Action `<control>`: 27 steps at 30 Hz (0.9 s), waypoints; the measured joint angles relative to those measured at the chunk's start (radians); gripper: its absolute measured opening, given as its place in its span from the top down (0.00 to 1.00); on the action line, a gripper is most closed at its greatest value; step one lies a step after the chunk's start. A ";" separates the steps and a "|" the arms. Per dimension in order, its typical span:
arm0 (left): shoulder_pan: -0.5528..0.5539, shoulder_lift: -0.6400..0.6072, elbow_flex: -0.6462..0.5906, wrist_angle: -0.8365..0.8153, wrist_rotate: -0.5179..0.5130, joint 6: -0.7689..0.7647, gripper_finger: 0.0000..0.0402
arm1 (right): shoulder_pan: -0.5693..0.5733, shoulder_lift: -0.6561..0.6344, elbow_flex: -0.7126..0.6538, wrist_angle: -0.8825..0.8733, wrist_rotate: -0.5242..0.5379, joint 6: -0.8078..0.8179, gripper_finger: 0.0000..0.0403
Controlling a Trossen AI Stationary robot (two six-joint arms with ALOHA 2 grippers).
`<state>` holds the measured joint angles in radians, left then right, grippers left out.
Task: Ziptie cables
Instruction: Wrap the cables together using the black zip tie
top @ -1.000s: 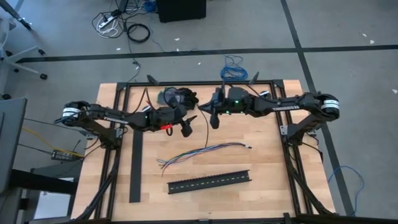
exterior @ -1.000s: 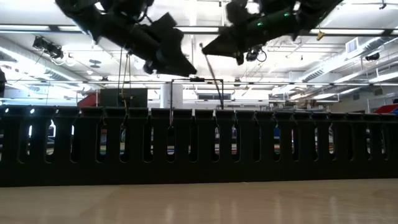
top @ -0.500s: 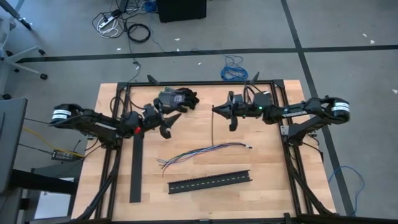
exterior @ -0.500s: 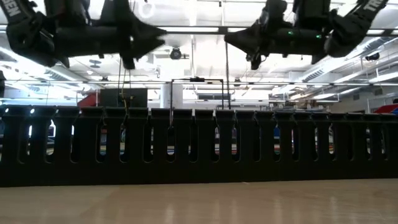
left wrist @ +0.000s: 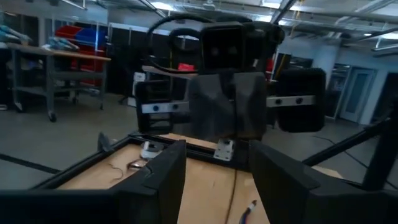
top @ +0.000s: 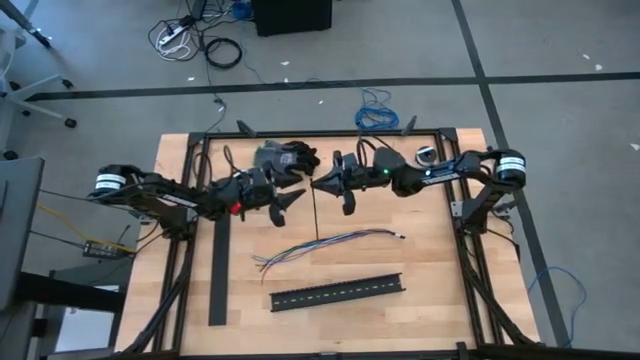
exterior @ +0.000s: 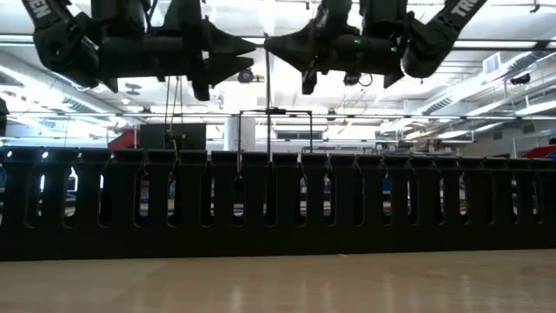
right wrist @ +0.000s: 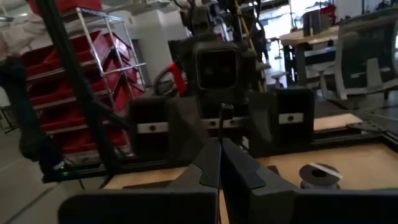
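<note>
Pale wood tabletop (top: 420, 250) carries the cables (top: 325, 243) just past its centre toward six o'clock, splayed at the nine o'clock end, with the black slotted channel (top: 337, 290) beyond. Both grippers hover toward twelve, tip to tip. The right gripper (top: 318, 183) is pinched on a thin zip tie (top: 315, 212) that hangs down; the left gripper (top: 291, 201) stands apart, empty. Such wires look light, limp and prone to fan out; gripping mid-bundle seems best.

cables (top: 325, 243) | thin multicoloured bundle | flat on table | left end splayed
</note>
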<state>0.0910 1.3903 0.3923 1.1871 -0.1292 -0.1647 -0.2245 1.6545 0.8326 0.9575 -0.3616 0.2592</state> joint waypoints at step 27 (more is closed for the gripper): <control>0.001 0.013 0.067 -0.111 0.007 0.004 0.58 | -0.005 0.013 0.017 -0.015 0.005 0.000 1.00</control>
<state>0.0921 1.4033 0.4595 1.0764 -0.1223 -0.1608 -0.2291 1.6672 0.8494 0.9430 -0.3570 0.2596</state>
